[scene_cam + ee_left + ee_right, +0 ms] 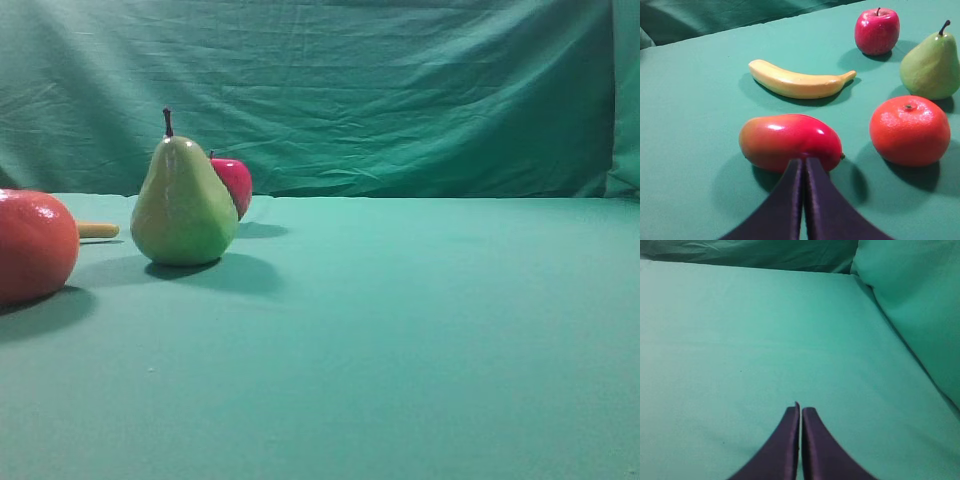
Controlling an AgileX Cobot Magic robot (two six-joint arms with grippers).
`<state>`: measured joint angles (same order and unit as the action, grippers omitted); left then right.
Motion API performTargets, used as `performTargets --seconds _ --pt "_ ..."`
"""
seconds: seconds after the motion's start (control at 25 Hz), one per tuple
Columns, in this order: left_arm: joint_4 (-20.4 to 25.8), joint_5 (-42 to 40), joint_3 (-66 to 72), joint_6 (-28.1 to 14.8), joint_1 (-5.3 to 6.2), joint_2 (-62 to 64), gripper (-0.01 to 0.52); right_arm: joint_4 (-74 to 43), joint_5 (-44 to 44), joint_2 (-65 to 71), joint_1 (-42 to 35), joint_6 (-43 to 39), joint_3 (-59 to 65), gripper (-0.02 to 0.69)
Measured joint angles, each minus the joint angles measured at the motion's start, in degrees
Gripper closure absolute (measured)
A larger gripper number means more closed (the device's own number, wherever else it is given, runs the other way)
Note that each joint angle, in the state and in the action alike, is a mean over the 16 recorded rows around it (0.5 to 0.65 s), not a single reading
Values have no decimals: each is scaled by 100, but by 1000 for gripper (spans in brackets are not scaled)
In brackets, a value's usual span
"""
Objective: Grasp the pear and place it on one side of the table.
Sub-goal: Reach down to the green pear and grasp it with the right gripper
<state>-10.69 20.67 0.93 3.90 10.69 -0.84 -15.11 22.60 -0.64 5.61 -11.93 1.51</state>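
Note:
The yellow-green pear with a dark stem stands upright on the teal table at the left. It also shows in the left wrist view at the far right. My left gripper is shut and empty, its tips just in front of a red-orange mango, well short of the pear. My right gripper is shut and empty over bare cloth. Neither gripper shows in the exterior view.
A red apple stands just behind the pear. A large orange-red round fruit sits at the left edge, also seen in the left wrist view. A yellow banana lies behind the mango. A wrinkled green backdrop hangs behind.

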Motion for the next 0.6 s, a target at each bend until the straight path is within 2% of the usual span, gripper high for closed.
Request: performTargets --seconds 0.6 --pt "0 0 0 0 0 0 514 -13 -19 0 0 -14 0 665"
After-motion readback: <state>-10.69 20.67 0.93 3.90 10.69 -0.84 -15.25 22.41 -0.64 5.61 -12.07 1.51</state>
